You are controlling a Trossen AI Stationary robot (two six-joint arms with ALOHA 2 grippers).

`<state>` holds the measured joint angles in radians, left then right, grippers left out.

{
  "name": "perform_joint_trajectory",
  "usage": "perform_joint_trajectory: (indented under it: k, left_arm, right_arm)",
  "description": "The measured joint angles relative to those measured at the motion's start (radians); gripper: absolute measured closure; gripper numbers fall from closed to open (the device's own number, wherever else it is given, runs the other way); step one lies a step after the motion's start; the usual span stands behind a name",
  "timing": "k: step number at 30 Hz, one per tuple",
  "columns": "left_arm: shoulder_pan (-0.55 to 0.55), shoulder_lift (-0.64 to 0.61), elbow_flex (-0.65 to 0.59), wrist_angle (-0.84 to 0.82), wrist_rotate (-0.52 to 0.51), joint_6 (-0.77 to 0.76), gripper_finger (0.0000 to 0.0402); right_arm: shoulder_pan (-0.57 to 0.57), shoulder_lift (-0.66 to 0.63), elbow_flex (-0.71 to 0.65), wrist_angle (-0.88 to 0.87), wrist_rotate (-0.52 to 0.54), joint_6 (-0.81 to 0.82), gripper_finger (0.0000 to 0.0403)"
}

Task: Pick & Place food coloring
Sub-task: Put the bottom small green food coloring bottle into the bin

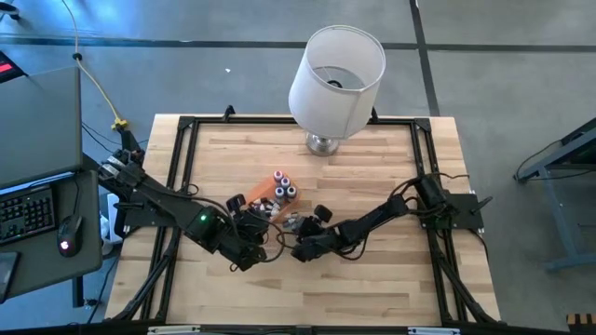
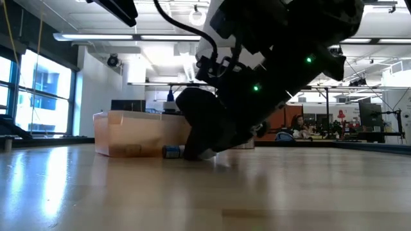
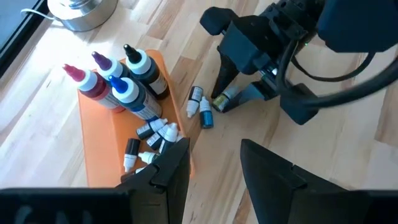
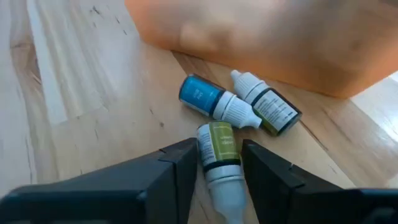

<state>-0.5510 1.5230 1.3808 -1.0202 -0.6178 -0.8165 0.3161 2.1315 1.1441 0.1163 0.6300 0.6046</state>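
Observation:
The food coloring bottles are tiny droppers. Several lie in the orange tray beside taller standing bottles. A blue one and a dark one lie on their sides on the table by the tray wall. My right gripper is shut on a green-labelled bottle next to them. My left gripper is open and hovers over the tray's near corner, touching nothing. My right gripper pinches the green-labelled bottle between its two fingers, at the shoulder of the body next to the white cap. The fingers lie along the bottle, slanting down low over the table from its right side. The label end sticks out past the fingertips; I cannot tell whether it rests on the wood.
A big white lampshade lamp stands at the table's far edge. A black frame runs around the wooden top. The two grippers are close together near the table's middle, with bare wood toward the near edge. A desk with a keyboard stands to the left.

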Motion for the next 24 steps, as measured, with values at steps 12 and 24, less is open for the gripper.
perform_joint_trajectory:
  k: [12, 24]
  left_arm:
    - [0.001, 0.000, 0.000, 0.000, 0.001, 0.008, 0.0262]
    - [0.001, -0.001, 0.000, 0.008, 0.003, 0.026, 0.0262]
  right_arm:
    - [0.014, -0.047, 0.026, 0.021, -0.101, -0.156, 0.0340]
    - [-0.106, -0.051, 0.264, 0.053, -0.057, -0.416, 0.0335]
